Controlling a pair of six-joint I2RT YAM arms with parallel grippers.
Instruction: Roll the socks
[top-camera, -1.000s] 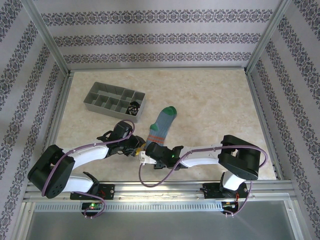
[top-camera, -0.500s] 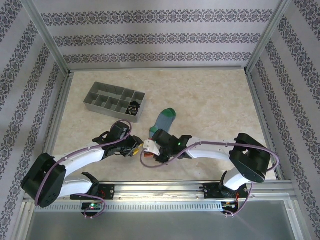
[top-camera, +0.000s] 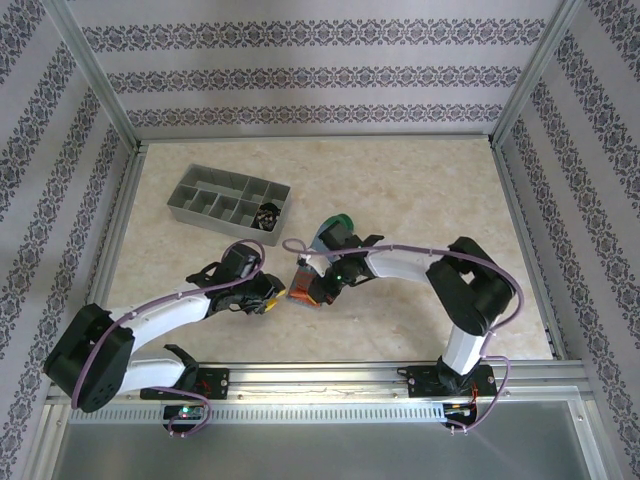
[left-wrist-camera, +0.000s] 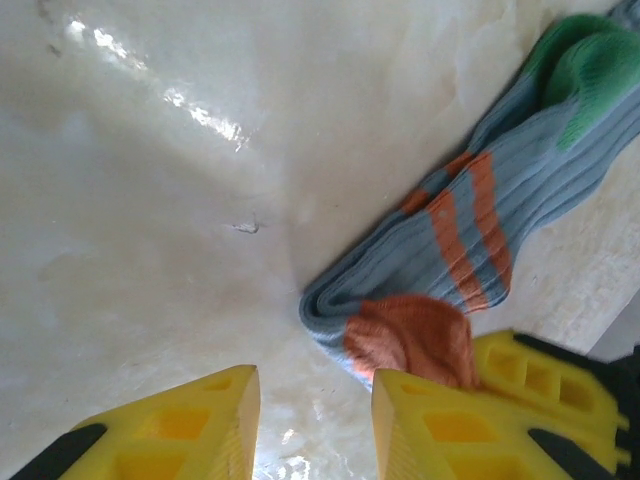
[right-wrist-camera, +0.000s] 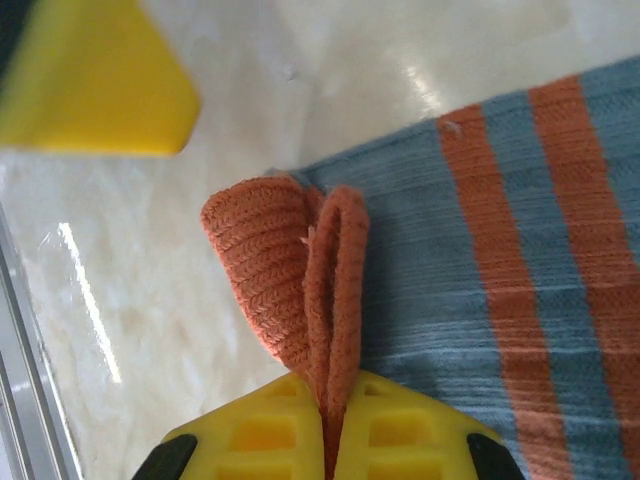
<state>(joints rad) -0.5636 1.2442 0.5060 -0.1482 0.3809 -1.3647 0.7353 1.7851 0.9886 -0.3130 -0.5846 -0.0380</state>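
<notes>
The blue-grey sock (left-wrist-camera: 470, 220) with green toe (top-camera: 340, 223) and orange stripes lies on the table, its orange cuff (right-wrist-camera: 275, 265) doubled over at the near end. My right gripper (right-wrist-camera: 328, 400) is shut on the cuff's folded edge, just off the table top. Left of the cuff, my left gripper (left-wrist-camera: 315, 385) stands open close above the table with only bare surface between its yellow fingers (left-wrist-camera: 200, 420). From above, both grippers meet at the sock's near end, left gripper (top-camera: 272, 300) beside right gripper (top-camera: 305, 290). A small black-and-white bundle (top-camera: 268, 213) sits in the tray.
The grey compartment tray (top-camera: 205, 192) stands at the back left of the table. The right arm (top-camera: 400, 262) reaches across the sock from the right. Metal frame rails (top-camera: 330, 372) and patterned walls close in the table.
The right gripper closed on the orange cuff and the right arm swung farther over the sock, covering its middle. The left gripper's fingers narrowed a little beside the cuff.
</notes>
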